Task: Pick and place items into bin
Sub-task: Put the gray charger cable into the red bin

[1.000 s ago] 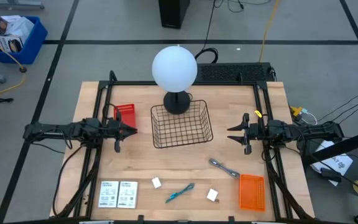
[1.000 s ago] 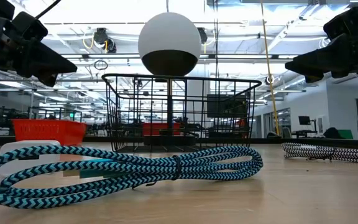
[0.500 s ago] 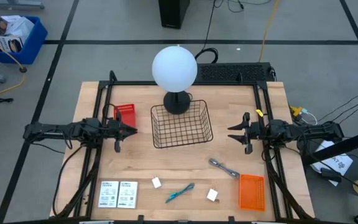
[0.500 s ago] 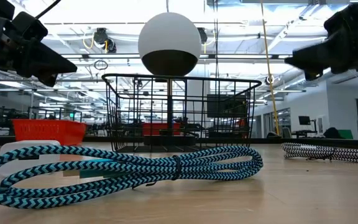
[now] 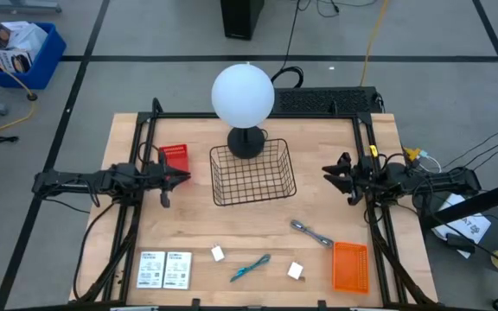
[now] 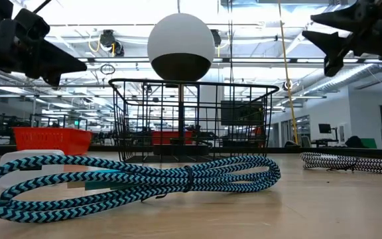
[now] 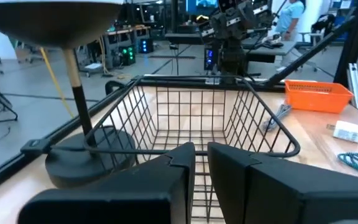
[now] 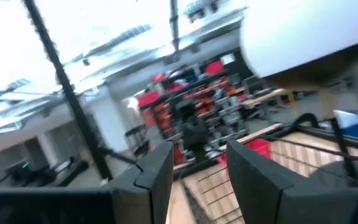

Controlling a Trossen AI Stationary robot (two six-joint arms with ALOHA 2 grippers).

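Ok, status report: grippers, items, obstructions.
Left gripper and right gripper empty, flanking the wire basket. Grey-and-white cable, teal-and-black cable, cards lie unpicked. Globe lamp behind basket.
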